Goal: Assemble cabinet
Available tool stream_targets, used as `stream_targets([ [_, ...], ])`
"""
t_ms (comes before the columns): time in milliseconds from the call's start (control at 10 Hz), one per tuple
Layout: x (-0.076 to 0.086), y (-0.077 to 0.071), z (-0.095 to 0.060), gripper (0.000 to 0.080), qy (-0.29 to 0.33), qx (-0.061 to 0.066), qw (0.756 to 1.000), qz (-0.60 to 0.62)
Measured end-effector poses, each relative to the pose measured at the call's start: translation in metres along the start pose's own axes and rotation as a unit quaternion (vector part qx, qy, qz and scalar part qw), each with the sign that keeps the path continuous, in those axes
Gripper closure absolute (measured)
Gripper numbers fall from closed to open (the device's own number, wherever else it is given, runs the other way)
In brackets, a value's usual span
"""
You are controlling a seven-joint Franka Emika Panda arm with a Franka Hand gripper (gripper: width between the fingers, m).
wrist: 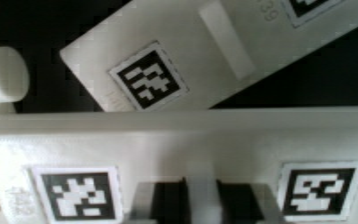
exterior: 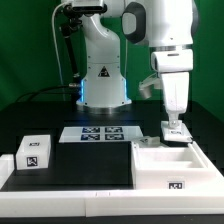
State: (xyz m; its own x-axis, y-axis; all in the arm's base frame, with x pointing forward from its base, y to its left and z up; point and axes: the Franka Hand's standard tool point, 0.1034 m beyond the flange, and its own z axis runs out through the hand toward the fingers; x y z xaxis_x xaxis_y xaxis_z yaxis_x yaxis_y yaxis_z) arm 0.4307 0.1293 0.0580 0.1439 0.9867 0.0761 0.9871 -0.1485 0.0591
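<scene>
Nearest us, cabinet shell (exterior: 155, 178): smooth white plastic, open rectangle, on the matte black worktop (exterior: 90, 160) at the exterior view's right. Gripper (exterior: 176, 122) hangs over a small tagged panel (exterior: 178, 131) just behind it. The jaws are nearly shut on the panel. Wrist view is blurred.

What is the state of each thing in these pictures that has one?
claw: low over a small tagged part, nearly shut on it
cabinet shell: lying open side up, not held
small block: standing apart, untouched
marker board: lying flat
</scene>
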Motion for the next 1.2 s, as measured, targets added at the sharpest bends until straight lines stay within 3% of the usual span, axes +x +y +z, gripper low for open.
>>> stream_targets([
  [300,-0.001,0.0,0.0,0.0731,0.0,0.001,1.0,0.002],
  [700,-0.005,0.018,-0.001,0.0731,-0.002,0.0,1.0,0.012],
  [1200,-0.004,0.022,0.0,0.0731,-0.001,-0.002,1.0,0.013],
])
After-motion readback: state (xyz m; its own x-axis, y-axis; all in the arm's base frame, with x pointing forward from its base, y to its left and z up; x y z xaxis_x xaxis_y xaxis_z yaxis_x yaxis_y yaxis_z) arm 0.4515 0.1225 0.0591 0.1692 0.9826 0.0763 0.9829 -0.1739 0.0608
